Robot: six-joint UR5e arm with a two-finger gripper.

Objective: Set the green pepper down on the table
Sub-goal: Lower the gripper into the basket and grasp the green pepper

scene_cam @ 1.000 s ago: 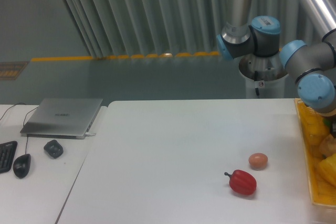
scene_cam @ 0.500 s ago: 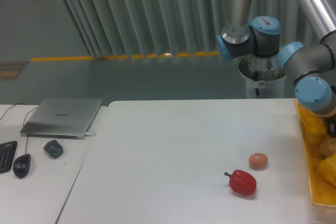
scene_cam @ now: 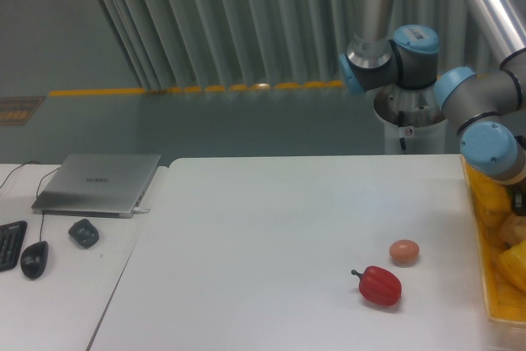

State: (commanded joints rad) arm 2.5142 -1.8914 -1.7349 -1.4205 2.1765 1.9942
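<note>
No green pepper shows in the camera view; it is hidden or out of frame. The large white table (scene_cam: 271, 236) fills the middle of the picture. My arm's blue-capped wrist (scene_cam: 491, 147) hangs over the yellow bin at the right edge. The gripper itself lies past the frame's right edge, so its fingers do not show.
A red pepper (scene_cam: 380, 285) with a dark stem and a small brown egg-like item (scene_cam: 403, 251) lie on the table's right part. The yellow bin (scene_cam: 496, 244) holds yellow produce. On the smaller desk at left sit a laptop (scene_cam: 99, 183), a mouse (scene_cam: 34, 259) and a keyboard (scene_cam: 8, 244).
The arm's wrist has barely moved over the yellow bin. The items on the table have not moved.
</note>
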